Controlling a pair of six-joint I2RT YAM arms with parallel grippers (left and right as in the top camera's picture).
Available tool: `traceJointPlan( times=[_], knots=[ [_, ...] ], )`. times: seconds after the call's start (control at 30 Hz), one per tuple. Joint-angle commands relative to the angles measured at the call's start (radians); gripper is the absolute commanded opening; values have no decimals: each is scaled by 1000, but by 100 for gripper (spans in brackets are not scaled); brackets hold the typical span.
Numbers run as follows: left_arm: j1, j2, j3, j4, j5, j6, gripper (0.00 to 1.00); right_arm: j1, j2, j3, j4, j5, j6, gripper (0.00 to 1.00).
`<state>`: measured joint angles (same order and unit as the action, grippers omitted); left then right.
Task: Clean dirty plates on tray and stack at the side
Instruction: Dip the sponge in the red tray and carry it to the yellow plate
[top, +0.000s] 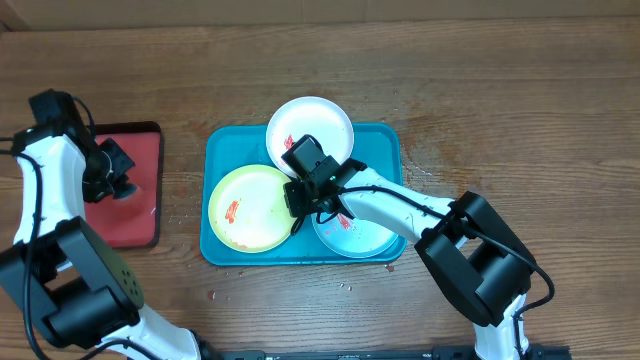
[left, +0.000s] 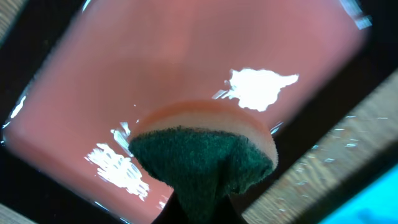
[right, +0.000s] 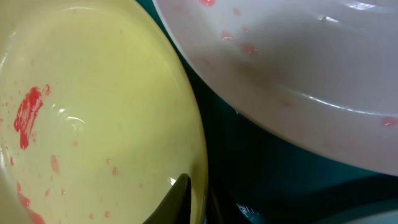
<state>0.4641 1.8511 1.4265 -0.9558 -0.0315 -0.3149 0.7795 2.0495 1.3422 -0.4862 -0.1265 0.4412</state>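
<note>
The turquoise tray (top: 215, 150) holds three plates. The white plate (top: 325, 122) is at the back, the yellow-green plate (top: 250, 205) at front left and the pale mint plate (top: 360, 238) at front right, partly under my right arm. All show red smears. My right gripper (top: 297, 200) is shut on the right rim of the yellow-green plate (right: 93, 112), one finger inside the rim (right: 196, 200). The white plate (right: 298, 50) lies just beyond. My left gripper (top: 123, 188) is shut on a green-and-pink sponge (left: 205, 152) over the red tray.
A smaller dark-rimmed red tray (top: 140, 145) lies left of the turquoise tray, under my left gripper; it also shows in the left wrist view (left: 186, 56). Bare wooden table (top: 500, 110) surrounds both trays. Small red specks lie on the wood by the turquoise tray's front.
</note>
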Motion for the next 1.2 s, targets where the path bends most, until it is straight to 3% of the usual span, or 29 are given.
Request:
traceJointPlan(
  times=[0.0,0.17,0.3,0.47,0.7,0.83,1.03,1.17],
  knots=[
    [2,27,5,-14,-54,4,4,0,14,27,-16,14,0,11],
    [8,-18,99,-65,-53,2,4,0,14,27,-26,14,0,11],
    [9,6,16,51,-205,-4,4,-1,14,27,-11,14,0,11],
    [6,37,-34,84,-123,-4,4,-1,14,27,-13,14,-3,11],
    [14,-32,159,-144,-101,-8,4,-1,14,27,-13,14,-2,11],
    [9,-85,205,-212,66,20,4,-1,14,29,1,13,-2,11],
    [-37,-97,178,-289,407,184,4,-3,14,63,2,14,-2,11],
    [-145,-97,60,-278,444,214,5,-8,14,76,2,13,-2,11]
  ],
)
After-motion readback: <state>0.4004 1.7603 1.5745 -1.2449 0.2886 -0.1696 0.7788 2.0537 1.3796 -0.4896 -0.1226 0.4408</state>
